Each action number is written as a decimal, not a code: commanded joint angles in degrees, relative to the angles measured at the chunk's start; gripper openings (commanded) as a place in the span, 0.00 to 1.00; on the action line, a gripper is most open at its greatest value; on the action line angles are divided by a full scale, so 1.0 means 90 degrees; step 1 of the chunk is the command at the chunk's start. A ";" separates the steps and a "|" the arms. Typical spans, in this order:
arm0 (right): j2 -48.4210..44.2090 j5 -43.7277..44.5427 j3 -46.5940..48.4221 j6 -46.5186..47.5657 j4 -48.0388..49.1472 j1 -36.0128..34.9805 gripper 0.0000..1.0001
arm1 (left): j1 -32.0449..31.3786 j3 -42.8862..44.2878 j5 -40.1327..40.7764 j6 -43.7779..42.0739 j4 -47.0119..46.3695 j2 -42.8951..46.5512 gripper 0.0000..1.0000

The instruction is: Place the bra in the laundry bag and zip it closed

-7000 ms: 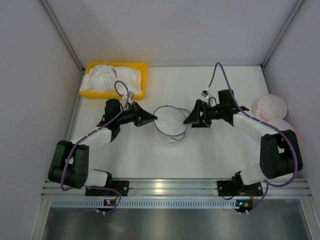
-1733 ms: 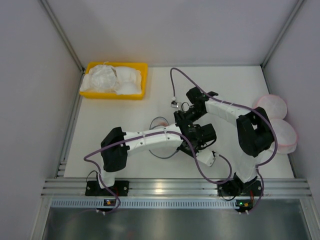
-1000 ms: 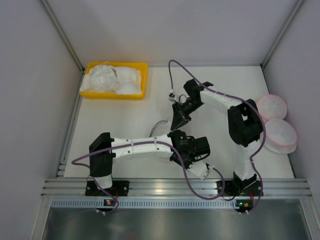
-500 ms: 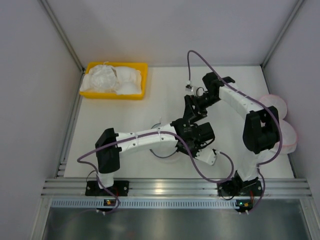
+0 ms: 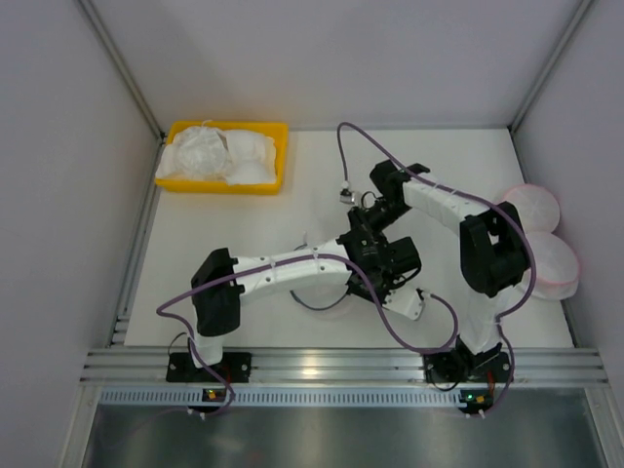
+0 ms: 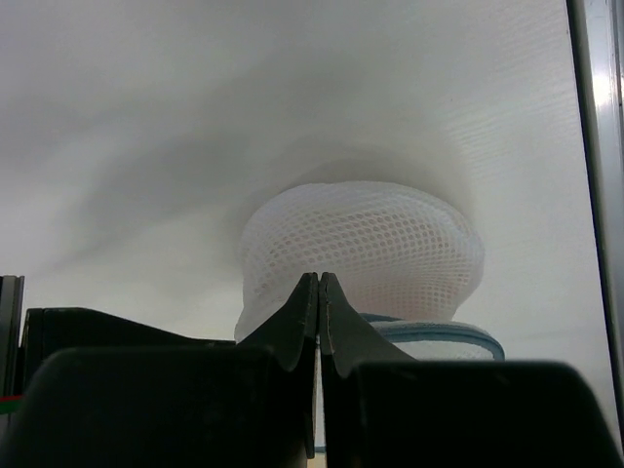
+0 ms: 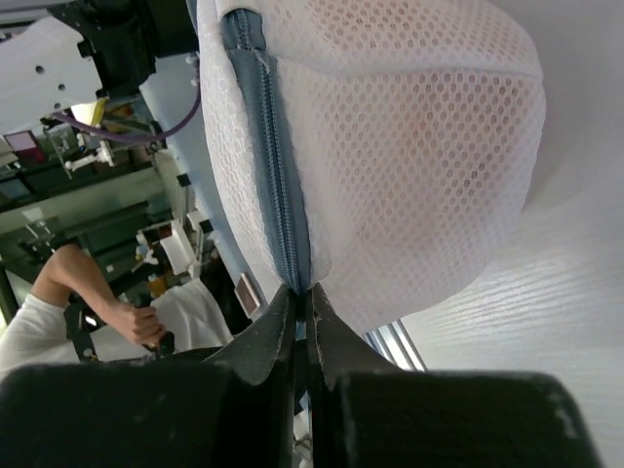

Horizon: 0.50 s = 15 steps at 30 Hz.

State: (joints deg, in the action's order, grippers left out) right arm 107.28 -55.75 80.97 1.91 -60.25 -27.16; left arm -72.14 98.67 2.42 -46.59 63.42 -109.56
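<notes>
The laundry bag (image 5: 310, 298), white mesh with a grey-blue zipper rim, lies mid-table, mostly hidden under my two crossed arms. In the right wrist view the laundry bag (image 7: 409, 146) bulges, and the pale pink bra (image 7: 434, 122) shows faintly through its mesh. My right gripper (image 7: 303, 291) is shut on the zipper (image 7: 273, 146). From above, the right gripper (image 5: 363, 232) meets the left gripper (image 5: 359, 255) over the bag. The left gripper (image 6: 319, 281) is shut at the edge of the domed laundry bag (image 6: 370, 244), beside its zipper rim (image 6: 444, 334).
A yellow tray (image 5: 277, 132) holding white lumpy garments (image 5: 219, 151) stands at the back left. Two round mesh pouches with pink rims (image 5: 541, 234) lie against the right wall. Grey walls enclose the table, and a metal rail (image 5: 322, 366) runs along its near edge.
The right arm swung out toward the back right and came back to the bag. Its jaws closed on the zipper. The left arm swung toward the front right and turned, still shut.
</notes>
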 commanded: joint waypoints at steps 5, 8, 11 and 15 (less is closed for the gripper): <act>0.0520 0.0012 0.1246 0.0002 0.0220 0.0166 0.00 | -0.0168 -0.0464 -0.0716 0.0137 -0.0064 0.0571 0.00; 0.0862 0.0003 0.1774 0.0032 0.0200 0.0186 0.00 | -0.0285 -0.0689 -0.0912 0.0225 -0.0054 0.0776 0.00; 0.1048 -0.0124 0.2029 0.0012 0.0220 0.0176 0.00 | -0.0344 -0.0797 -0.0923 0.0342 -0.0054 0.0845 0.00; 0.0767 0.0002 0.1834 0.0139 0.0132 0.0205 0.49 | -0.0295 -0.0710 -0.0504 0.0401 -0.0074 0.0748 0.00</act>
State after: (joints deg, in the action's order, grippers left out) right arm 116.68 -55.66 95.77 1.37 -60.69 -26.22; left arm -74.11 91.72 -0.60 -44.73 63.18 -104.88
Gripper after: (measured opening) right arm 0.319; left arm 0.015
